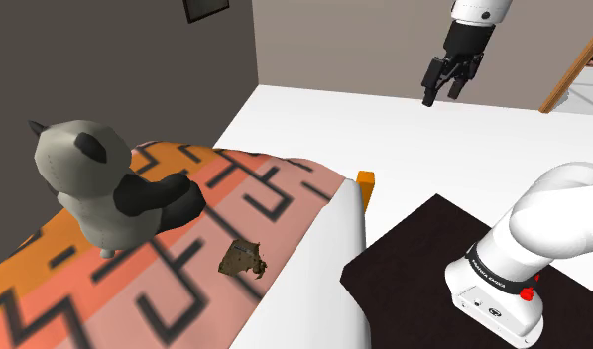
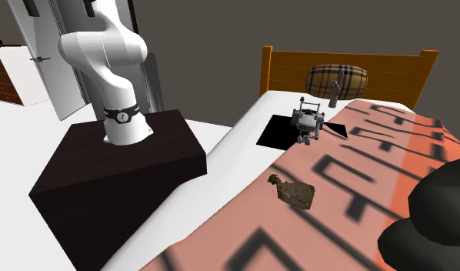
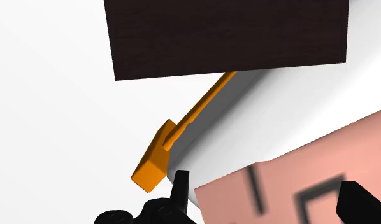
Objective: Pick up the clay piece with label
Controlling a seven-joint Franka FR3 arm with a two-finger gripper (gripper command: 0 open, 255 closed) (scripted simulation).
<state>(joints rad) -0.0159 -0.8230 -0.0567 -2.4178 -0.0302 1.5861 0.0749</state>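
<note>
Gripper (image 1: 441, 91) hangs high in the shoulder view, well above and apart from the bed, fingers pointing downward. In the wrist view the two black fingers (image 3: 181, 188) stand spread wide, nothing between them but bedspread (image 3: 310, 162) far below. Clay piece (image 1: 243, 260): a brown, crumpled lump lying on the salmon-and-orange bedspread with its dark geometric lines, near the spread's edge where the white sheet (image 1: 334, 248) begins, on the side facing the stand (image 1: 423, 268). Its label cannot be made out. A panda plush (image 1: 96, 183) sits on the spread near the clay piece, toward the shoulder view's left, not touching it. In the second exterior view the clay piece (image 2: 295, 192) lies flat, well apart from a small grey figure (image 2: 307, 123) and a plaid pillow (image 2: 338, 79) by the orange headboard (image 2: 344, 61). The wrist view looks down on the dark stand top (image 3: 227, 35) and an orange corner of the bed frame (image 3: 154, 165).
</note>
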